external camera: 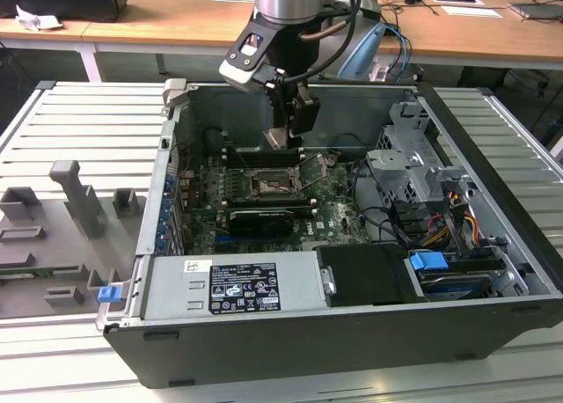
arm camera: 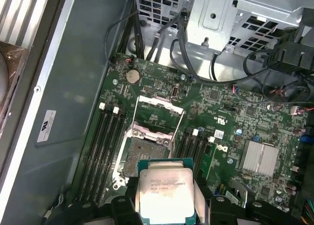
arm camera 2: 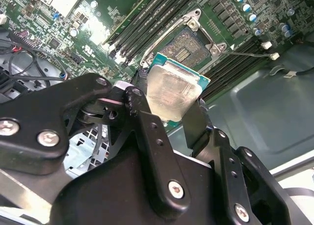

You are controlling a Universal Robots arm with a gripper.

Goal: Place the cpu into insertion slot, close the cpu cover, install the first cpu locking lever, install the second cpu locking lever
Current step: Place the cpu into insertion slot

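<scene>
The cpu (arm camera 2: 172,90) has a dull silvery metal top; the pincer (arm camera 2: 170,107) is smooth matt black.

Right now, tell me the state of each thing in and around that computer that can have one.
gripper: shut on the cpu.
cpu: held in the air over the board, not seated.
insertion slot: empty and uncovered.
cpu cover: swung open, off the slot.
computer case: side open, board exposed.
</scene>
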